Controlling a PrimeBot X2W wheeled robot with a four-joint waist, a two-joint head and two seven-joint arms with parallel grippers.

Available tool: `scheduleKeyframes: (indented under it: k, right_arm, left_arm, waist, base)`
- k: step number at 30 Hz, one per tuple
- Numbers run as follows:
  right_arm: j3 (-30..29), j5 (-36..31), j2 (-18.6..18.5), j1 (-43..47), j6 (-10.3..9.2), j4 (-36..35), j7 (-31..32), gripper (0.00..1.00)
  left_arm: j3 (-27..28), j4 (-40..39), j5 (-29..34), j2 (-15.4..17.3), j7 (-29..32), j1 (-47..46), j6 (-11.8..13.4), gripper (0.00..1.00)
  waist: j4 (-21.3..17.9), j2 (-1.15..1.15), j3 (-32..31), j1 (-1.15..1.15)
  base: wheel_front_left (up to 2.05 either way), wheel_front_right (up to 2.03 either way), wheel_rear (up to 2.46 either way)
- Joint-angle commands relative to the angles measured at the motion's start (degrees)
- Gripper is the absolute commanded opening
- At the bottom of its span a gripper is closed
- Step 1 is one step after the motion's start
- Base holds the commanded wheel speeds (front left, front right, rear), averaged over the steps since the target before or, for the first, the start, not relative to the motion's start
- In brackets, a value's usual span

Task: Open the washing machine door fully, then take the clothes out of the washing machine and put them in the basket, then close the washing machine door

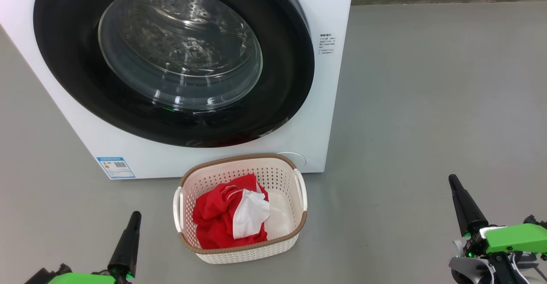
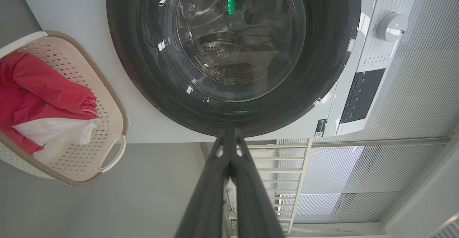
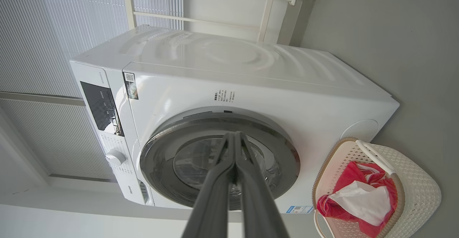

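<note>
The white washing machine (image 1: 333,117) fills the upper left of the head view, and its black-rimmed glass door (image 1: 179,48) lies shut against the front. Through the glass I see bare steel drum. The red and white clothes (image 1: 230,217) lie in the cream basket (image 1: 295,168) on the floor in front of the machine. My left gripper (image 1: 136,214) is shut at the lower left, my right gripper (image 1: 452,179) shut at the lower right, both empty and well back from the basket. The wrist views show door (image 2: 233,116) (image 3: 287,159), basket (image 2: 114,159) (image 3: 419,180) and clothes (image 2: 39,87) (image 3: 355,202).
Grey floor (image 1: 427,104) spreads wide to the right of the machine and around the basket. A control panel and dial (image 2: 391,26) sit on the machine's front. White slatted blinds and a pale rail stand behind the machine.
</note>
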Motion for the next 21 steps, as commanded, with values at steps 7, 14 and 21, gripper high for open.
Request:
scheduleKeyframes:
  k: [7, 14, 21]
  right_arm:
    - [0.9, 0.3, -0.6, -2.4, -0.04, -1.4, 0.3, 0.0]
    - [0.9, 0.3, -0.6, -2.4, -0.04, -1.4, 0.3, 0.0]
    - [0.9, 0.3, -0.6, -2.4, -0.04, -1.4, 0.3, 0.0]
  left_arm:
    - [2.0, -1.2, -0.4, 0.5, 0.2, -2.4, -0.4, 0.0]
    - [2.0, -1.2, -0.4, 0.5, 0.2, -2.4, -0.4, 0.0]
    - [2.0, -1.2, -0.4, 0.5, 0.2, -2.4, -0.4, 0.0]
  waist:
    - [0.0, 0.0, 0.0, 0.0]
    - [0.0, 0.0, 0.0, 0.0]
    - [0.0, 0.0, 0.0, 0.0]
  base:
    - [0.0, 0.0, 0.0]
    - [0.0, 0.0, 0.0]
    - [0.0, 0.0, 0.0]
